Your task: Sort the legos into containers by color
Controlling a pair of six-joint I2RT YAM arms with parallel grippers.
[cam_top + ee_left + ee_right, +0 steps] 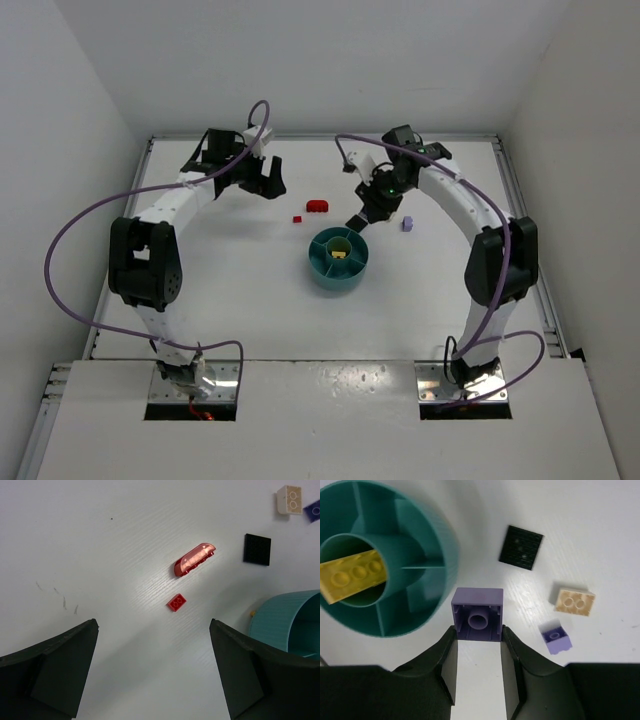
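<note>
Seven bricks show, all of glossy plastic. Two are red: a long curved piece (195,559) and a small two-stud red brick (176,602), lying near each other on the white table (100,555). There is one flat square black plate (521,547) with a studded top, and one tan brick (575,602) with two studs. A small purple brick (556,637) lies just beside the tan one.

A second, larger purple brick (477,614) is clamped between the fingers of the right pincer (477,632). It is square, and its hollow underside with one round tube faces the camera. It sits just outside the wall of the dish.

The one dish (447,570) is round and teal, with a finely ribbed outer wall and thin partitions that cut it into wedge sections around a central round cup (395,545). One yellow brick (352,575), three of its studs showing, lies tilted in that cup. The wedges seen from the right wrist hold nothing.

The left pincer (155,675) hangs to the left of the two red pieces, its fingers spread wide with nothing between them.
</note>
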